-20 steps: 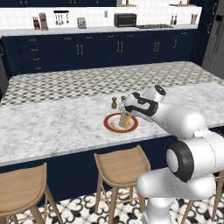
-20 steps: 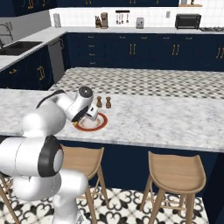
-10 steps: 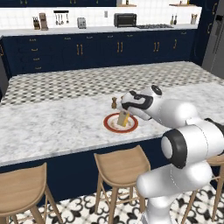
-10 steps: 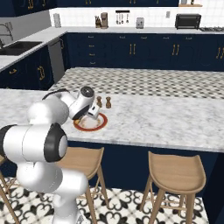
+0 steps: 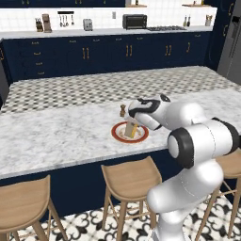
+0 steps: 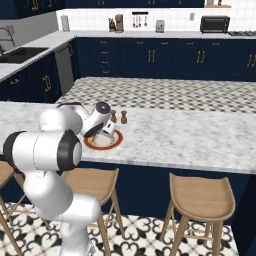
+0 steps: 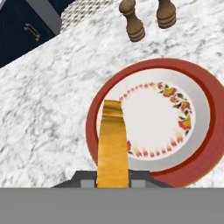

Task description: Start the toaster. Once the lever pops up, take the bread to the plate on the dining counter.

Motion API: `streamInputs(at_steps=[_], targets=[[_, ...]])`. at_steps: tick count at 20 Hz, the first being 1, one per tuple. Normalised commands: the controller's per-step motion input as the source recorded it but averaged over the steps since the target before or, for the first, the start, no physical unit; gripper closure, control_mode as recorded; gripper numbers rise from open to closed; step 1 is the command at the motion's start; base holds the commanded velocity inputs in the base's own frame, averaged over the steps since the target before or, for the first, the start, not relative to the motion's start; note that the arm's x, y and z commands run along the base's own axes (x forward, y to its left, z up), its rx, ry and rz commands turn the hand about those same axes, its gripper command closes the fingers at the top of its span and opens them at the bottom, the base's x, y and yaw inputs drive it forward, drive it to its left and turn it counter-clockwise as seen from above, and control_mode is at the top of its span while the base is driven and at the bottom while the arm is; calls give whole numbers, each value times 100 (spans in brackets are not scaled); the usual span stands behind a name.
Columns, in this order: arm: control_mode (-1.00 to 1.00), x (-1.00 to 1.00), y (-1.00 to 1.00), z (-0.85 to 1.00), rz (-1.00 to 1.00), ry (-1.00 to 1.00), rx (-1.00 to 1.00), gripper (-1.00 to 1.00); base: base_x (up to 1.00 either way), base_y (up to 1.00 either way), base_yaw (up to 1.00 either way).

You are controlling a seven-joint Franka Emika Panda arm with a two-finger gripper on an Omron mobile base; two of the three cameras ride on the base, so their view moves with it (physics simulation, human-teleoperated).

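The gripper [image 5: 133, 123] is clamping the bread [image 5: 131, 130] edge-on between its two fingers, with the slice standing upright and pointing down toward the plate [image 5: 118, 137]. In the hand view, the bread [image 7: 113, 144] is running from the fingertips at 6 o'clock up toward the centre, and its far golden-brown crust edge is overlapping the plate [image 7: 205, 127] at the plate's 9 o'clock side. Whether the slice is touching the plate surface cannot be told from these views.

The plate is resting on the dining counter [image 5: 61, 132], near the counter's stool-side edge. In the right base view, the plate [image 6: 116, 143] is showing just beyond the wrist, and the gripper [image 6: 103, 135] is hanging over it.

Two small brown grinders [image 7: 133, 22] are standing upright on the counter at 12 o'clock from the plate in the hand view, close together and apart from the plate rim. In the left base view, one of them [image 5: 123, 110] is showing just behind the plate.

The toaster [image 5: 87, 24] is sitting on the far worktop at 11 o'clock in the left base view, well apart from the arm. A black toaster oven [image 5: 134, 21] is standing to its right. Wooden stools [image 5: 129, 179] are lining the near side of the dining counter.
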Motion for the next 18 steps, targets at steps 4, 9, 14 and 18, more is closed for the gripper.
streamInputs(at_steps=[4,9,14,18], targets=[[-100,20,0,-1,0,0,0,100,0,0,0],[-100,26,0,0,0,0,0,100,0,0,0],[-100,30,3,-16,0,0,0,-100,0,0,0],[-100,27,0,-11,0,-1,0,-100,0,0,0]])
